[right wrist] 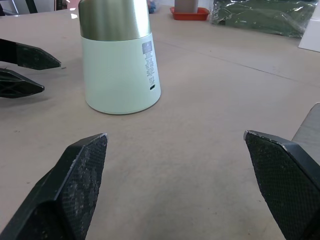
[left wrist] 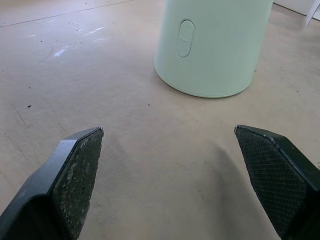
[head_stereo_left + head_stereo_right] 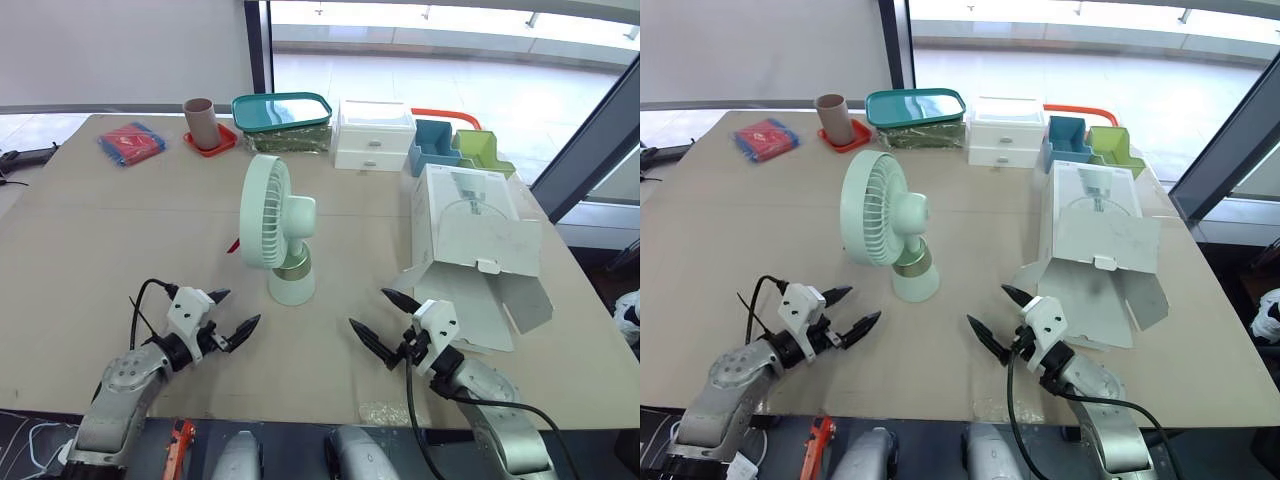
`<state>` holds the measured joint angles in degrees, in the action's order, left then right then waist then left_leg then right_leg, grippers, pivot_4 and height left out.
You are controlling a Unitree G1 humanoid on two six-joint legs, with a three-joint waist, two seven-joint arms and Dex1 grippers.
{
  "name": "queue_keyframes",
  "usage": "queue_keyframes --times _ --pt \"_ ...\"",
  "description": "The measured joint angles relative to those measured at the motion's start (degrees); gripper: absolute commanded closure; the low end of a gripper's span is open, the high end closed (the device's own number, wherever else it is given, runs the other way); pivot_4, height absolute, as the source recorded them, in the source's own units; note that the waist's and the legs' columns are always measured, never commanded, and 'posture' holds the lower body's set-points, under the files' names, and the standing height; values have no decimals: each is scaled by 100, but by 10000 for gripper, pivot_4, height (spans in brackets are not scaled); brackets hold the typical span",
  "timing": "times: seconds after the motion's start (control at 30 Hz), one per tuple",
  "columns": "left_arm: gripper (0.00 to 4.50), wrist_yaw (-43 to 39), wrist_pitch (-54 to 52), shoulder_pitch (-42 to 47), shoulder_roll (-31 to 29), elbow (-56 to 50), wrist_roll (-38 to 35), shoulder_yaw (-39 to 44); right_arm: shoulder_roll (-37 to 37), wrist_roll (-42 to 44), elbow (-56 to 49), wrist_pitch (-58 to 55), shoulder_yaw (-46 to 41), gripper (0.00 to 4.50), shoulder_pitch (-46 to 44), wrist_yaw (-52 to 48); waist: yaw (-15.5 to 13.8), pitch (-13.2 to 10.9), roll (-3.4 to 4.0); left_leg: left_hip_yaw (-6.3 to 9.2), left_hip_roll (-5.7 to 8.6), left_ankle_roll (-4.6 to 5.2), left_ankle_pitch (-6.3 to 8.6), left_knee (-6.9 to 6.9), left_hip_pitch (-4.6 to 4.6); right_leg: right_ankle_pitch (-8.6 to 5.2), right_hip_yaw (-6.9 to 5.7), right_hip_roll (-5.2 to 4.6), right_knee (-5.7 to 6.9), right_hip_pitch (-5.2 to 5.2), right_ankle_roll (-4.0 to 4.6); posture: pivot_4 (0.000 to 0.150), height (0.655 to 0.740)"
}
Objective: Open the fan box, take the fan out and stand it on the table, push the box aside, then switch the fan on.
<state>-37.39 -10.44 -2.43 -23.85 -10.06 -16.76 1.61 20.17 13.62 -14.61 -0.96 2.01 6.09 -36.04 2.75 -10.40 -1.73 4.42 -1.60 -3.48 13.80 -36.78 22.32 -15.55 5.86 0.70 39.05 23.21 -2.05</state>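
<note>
I am looking down over the bench [image 3: 120,250], and the fan [image 3: 272,225] is standing upright near its middle, on its round pale green base with a gold band above it. The fan's head is facing the robot's left. The fan box [image 3: 470,240] is lying flat to the robot's right of the fan, apart from it, and its end flaps are hanging open toward the near edge.

The left claw [image 3: 240,307] is hovering low over the bench on the near left of the fan, and its fingers [image 2: 75,175] are spread wide and gripping nothing. From the left wrist I am seeing the oval button [image 2: 185,38] on the fan's base facing that claw. The right claw [image 3: 368,308] is sitting on the near right of the fan, beside the box flaps, and it too is gaping wide and empty. Both claws are pointing in toward the base without touching it.

Along the far edge a red packet [image 3: 131,143], a cup [image 3: 200,122] on a red coaster, a teal-lidded tub [image 3: 282,112], a white drawer unit [image 3: 373,135] and blue and green bins [image 3: 435,145] are sitting in a row.
</note>
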Motion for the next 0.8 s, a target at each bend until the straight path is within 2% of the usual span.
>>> queue_keyframes --times 0.5,0.8 --pt "286 196 -140 -12 228 -185 -25 -76 -5 14 -22 -64 -19 0 29 161 -1 0 0 0 1 0 0 0 -1 0 1 0 0 -1 0 1500 7400" --pt "286 -170 -348 154 -118 -181 -173 -75 244 127 -178 -182 -6 0 26 -65 0 0 1 0 1 0 0 0 -1 0 1 1 0 -1 0 1500 7400"
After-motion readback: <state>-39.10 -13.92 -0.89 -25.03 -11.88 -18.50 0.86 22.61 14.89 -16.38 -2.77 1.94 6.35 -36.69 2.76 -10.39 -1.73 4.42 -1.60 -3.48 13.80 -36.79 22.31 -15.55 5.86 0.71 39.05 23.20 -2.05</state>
